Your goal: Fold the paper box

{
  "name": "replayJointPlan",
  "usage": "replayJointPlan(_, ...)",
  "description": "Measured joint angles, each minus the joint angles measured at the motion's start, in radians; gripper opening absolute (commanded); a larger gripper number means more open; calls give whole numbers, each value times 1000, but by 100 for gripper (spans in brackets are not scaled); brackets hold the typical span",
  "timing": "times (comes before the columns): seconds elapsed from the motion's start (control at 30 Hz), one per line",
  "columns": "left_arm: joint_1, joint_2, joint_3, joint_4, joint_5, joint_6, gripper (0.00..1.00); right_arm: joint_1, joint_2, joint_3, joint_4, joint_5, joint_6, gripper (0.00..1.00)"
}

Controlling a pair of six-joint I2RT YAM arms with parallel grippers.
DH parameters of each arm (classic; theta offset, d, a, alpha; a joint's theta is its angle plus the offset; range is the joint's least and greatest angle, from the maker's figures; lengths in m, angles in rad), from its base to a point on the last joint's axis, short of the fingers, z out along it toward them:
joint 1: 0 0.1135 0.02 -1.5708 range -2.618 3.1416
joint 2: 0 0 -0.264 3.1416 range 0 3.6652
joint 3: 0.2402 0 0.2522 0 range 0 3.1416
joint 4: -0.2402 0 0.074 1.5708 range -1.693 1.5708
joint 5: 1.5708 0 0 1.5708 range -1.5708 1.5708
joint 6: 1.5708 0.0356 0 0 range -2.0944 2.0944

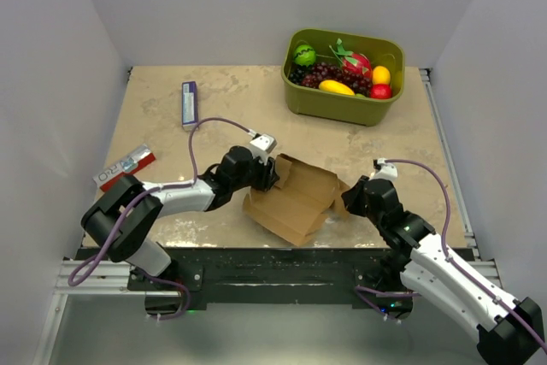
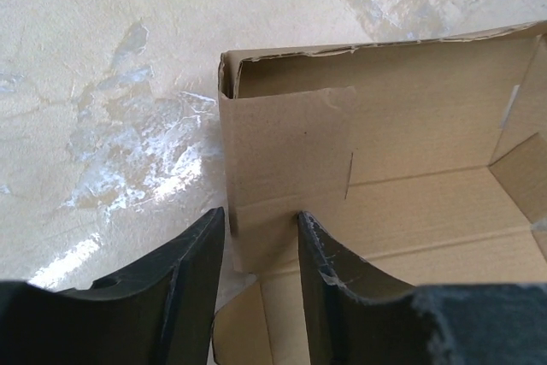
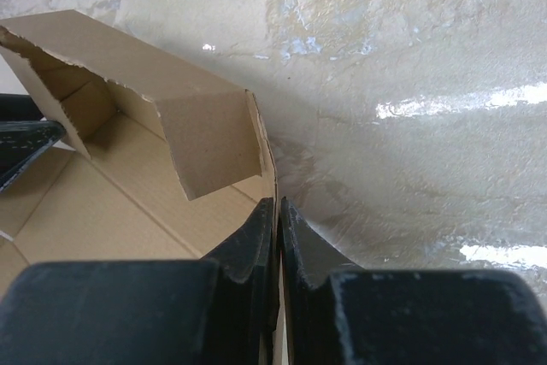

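The paper box, plain brown cardboard, lies partly folded near the table's front middle, with its side walls raised. My left gripper is at the box's far left corner. In the left wrist view it is open, its fingers straddling an upright flap of the box. My right gripper is at the box's right edge. In the right wrist view it is shut on the box's thin side wall, with the cardboard edge pinched between the fingers.
A green bin with toy fruit stands at the back right. A slim purple-and-white box lies at the back left. A red-and-white box lies at the left edge. White walls enclose the table.
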Motion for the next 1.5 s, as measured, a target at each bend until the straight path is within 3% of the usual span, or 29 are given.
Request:
replayJointPlan(0.47, 9, 8, 0, 53, -21, 34, 57, 0, -7, -2, 6, -3, -10, 8)
replayJointPlan(1.1, 76, 79, 0, 186, 166, 68, 59, 0, -20, -2, 11, -27, -19, 7)
replayJointPlan(1.5, 106, 143, 0, 243, 202, 71, 56, 0, -20, -2, 16, -31, -26, 6)
